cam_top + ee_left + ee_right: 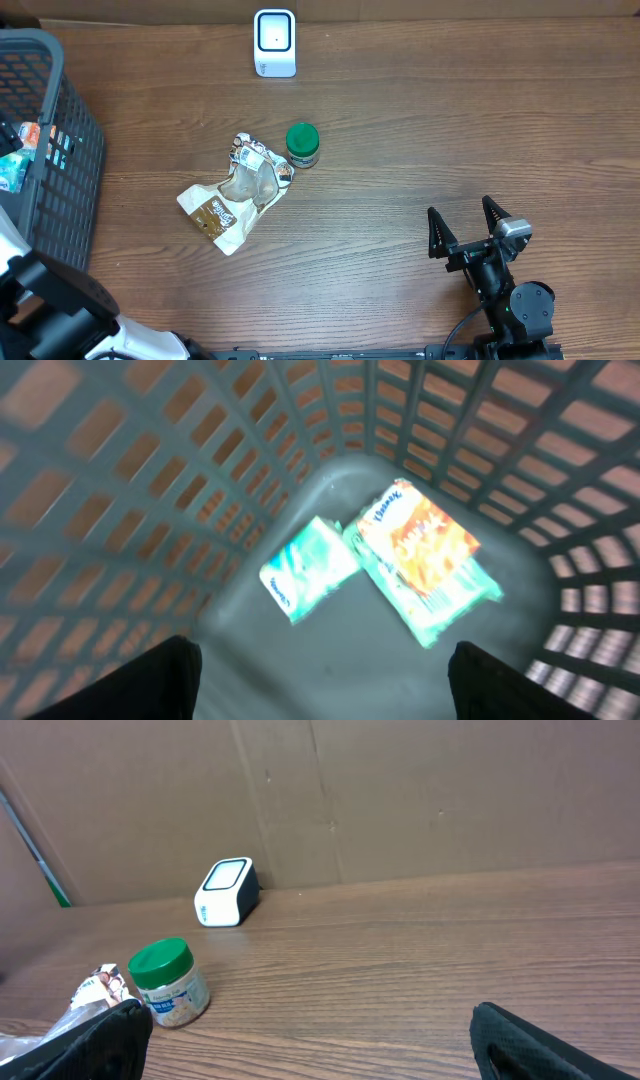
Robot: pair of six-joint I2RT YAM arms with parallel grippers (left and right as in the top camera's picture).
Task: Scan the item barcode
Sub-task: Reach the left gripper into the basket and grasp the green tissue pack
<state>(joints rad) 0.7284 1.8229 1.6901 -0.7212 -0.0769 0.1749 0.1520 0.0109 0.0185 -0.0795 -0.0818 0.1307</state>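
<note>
My left gripper (322, 672) hangs open inside the dark mesh basket (150, 480), nothing between its fingers. Below it on the basket floor lie a teal-and-white packet (308, 568) and an orange-and-teal packet (420, 550), side by side. The white barcode scanner (275, 42) stands at the table's far edge, also in the right wrist view as the scanner (225, 891). My right gripper (460, 212) rests open and empty at the table's front right.
A green-lidded jar (302, 144) and a crumpled snack bag (235, 193) lie mid-table, the jar (168, 982) left of my right fingers. The basket (60, 150) fills the left edge. A cardboard wall (400, 790) backs the table.
</note>
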